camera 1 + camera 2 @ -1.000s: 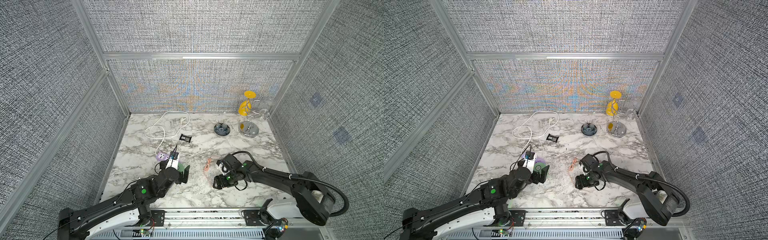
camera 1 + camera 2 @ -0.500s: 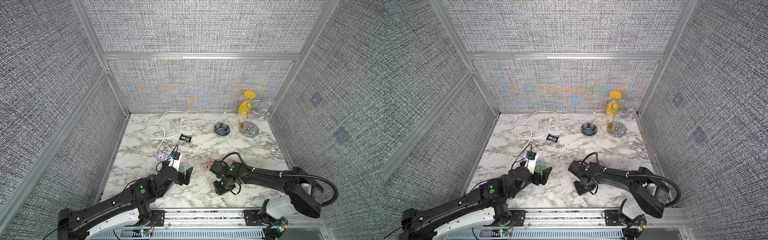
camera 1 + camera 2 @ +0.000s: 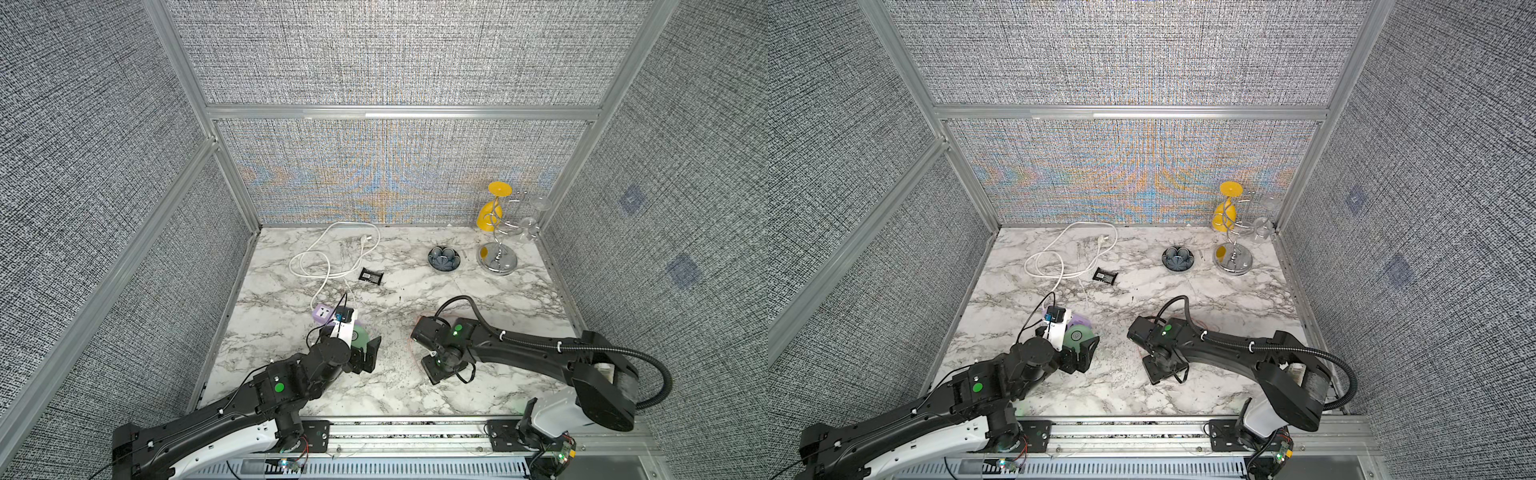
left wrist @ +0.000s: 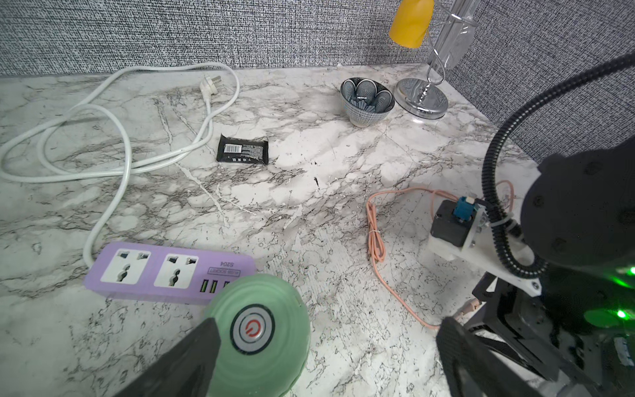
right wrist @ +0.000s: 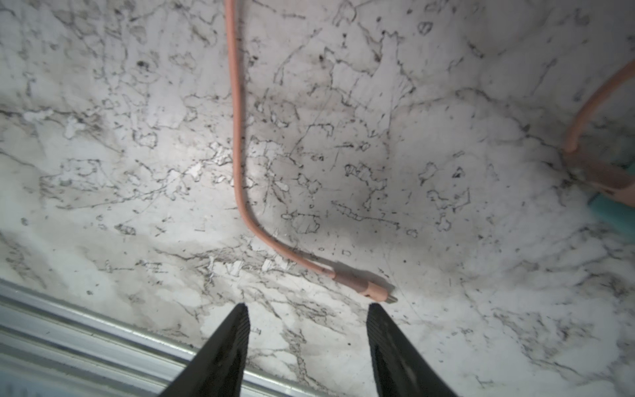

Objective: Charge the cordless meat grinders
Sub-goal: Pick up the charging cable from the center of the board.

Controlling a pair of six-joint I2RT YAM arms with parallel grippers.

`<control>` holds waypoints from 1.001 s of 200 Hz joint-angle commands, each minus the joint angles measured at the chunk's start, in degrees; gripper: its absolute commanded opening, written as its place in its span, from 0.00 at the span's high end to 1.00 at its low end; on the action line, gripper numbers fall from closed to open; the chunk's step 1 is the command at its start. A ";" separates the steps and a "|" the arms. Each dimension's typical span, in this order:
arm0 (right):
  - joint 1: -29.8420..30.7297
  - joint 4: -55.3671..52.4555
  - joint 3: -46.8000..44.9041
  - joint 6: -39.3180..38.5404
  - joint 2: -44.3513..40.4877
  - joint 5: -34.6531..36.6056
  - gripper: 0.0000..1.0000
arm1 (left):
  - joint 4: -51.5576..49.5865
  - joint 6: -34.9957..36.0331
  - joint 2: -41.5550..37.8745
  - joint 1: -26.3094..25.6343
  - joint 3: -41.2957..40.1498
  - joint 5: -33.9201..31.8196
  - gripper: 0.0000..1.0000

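Note:
The mint-green cordless meat grinder (image 4: 257,337) stands upright by the purple power strip (image 4: 165,271); its ringed button faces up. In both top views it shows partly under my left wrist (image 3: 360,335) (image 3: 1077,335). My left gripper (image 4: 328,324) is wide open around it, one finger close beside the dome, the other far off. My right gripper (image 5: 307,309) (image 3: 442,368) points down at the marble, open, nothing between its fingers. The small connector (image 5: 364,287) of a pink cable (image 5: 237,137) lies just past one fingertip.
A white cord (image 3: 332,253) loops behind the strip, with a black packet (image 3: 371,275), a patterned bowl (image 3: 444,258) and a chrome stand holding a yellow cup (image 3: 496,232) farther back. A teal adapter (image 5: 611,213) holds the cable's other end. The table's metal rail (image 5: 103,330) runs near my right fingers.
My right gripper turned almost in place, over the pink cable's end; its jaws narrowed, then widened partly. The left gripper stayed open by the grinder.

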 commanded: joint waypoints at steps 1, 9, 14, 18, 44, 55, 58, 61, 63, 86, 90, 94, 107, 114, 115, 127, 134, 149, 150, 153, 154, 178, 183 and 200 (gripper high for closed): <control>-1.37 2.48 -0.96 -2.95 1.48 -3.13 0.41 | 0.84 -0.55 1.04 0.10 0.23 0.33 0.01; -1.99 3.57 -1.37 -3.34 2.11 -3.95 0.41 | 1.08 -0.63 1.33 0.11 0.23 0.51 0.01; -2.28 4.05 -1.63 -3.52 2.46 -4.31 0.41 | 1.23 -0.70 1.44 0.09 0.23 0.60 0.01; -2.50 4.49 -1.82 -3.69 2.61 -4.66 0.41 | 1.41 -0.76 1.52 0.11 0.23 0.68 0.01; -3.23 6.62 -2.84 -4.84 3.09 -7.12 0.40 | 1.77 -0.70 1.93 0.11 0.10 0.73 0.01; -3.30 6.77 -3.23 -4.95 3.21 -7.96 0.41 | 1.71 -0.69 2.06 0.10 0.14 0.66 0.01; -3.26 6.81 -3.39 -4.91 3.11 -8.17 0.41 | 1.69 -0.68 2.14 0.11 0.22 0.64 0.01; -3.28 6.93 -3.54 -4.87 3.04 -8.40 0.41 | 1.57 -0.69 2.15 0.11 0.23 0.60 0.01; -3.24 6.95 -3.77 -4.80 2.98 -8.50 0.41 | 1.55 -0.72 2.20 0.09 0.23 0.60 0.01; -3.14 7.66 -6.31 -3.79 1.57 -9.93 0.44 | 1.76 -0.85 2.33 0.11 0.32 0.52 0.01; -3.06 7.66 -6.72 -3.61 1.28 -10.14 0.46 | 1.82 -0.85 2.33 0.11 0.29 0.54 0.01; -2.95 7.72 -7.08 -3.40 1.06 -10.24 0.48 | 1.90 -0.86 2.41 0.04 0.29 0.55 0.01; -2.33 7.44 -8.06 -2.81 0.26 -10.24 0.51 | 2.07 -0.86 2.63 0.11 0.31 0.60 0.01; -2.07 7.27 -8.42 -2.59 -0.18 -10.06 0.52 | 2.22 -0.86 2.76 0.11 0.32 0.73 0.01; -2.04 7.24 -8.49 -2.59 -0.24 -10.04 0.52 | 2.19 -0.90 2.76 0.11 0.32 0.75 0.01; -1.50 6.51 -8.70 -2.36 -0.62 -9.53 0.55 | 2.33 -0.94 3.02 0.10 0.32 0.82 0.01; -1.16 5.97 -8.60 -2.32 -0.68 -9.04 0.56 | 2.34 -0.94 3.12 0.09 0.32 0.87 0.01; -0.43 4.67 -8.18 -2.19 -0.45 -7.52 0.58 | 2.43 -1.18 3.14 0.11 0.14 0.91 0.01; -0.38 4.58 -8.15 -2.16 -0.42 -7.41 0.58 | 2.47 -1.19 3.13 0.11 0.10 0.88 0.01; -0.18 4.32 -8.01 -2.14 -0.34 -7.10 0.59 | 2.43 -1.27 3.12 0.09 0.06 0.94 0.01; -0.17 4.19 -7.98 -2.14 -0.32 -6.98 0.59 | 2.43 -1.32 3.12 0.10 0.01 0.90 0.01; 1.19 2.38 -6.94 -1.54 1.30 -4.52 0.66 | 2.42 -1.96 2.64 0.11 -0.52 0.69 0.01; 1.55 2.02 -6.70 -1.41 1.72 -3.99 0.67 | 2.34 -2.07 2.51 0.11 -0.64 0.64 0.01; 2.90 0.93 -5.85 -0.86 3.13 -2.20 0.71 | 2.18 -2.39 1.90 0.11 -0.96 0.48 0.01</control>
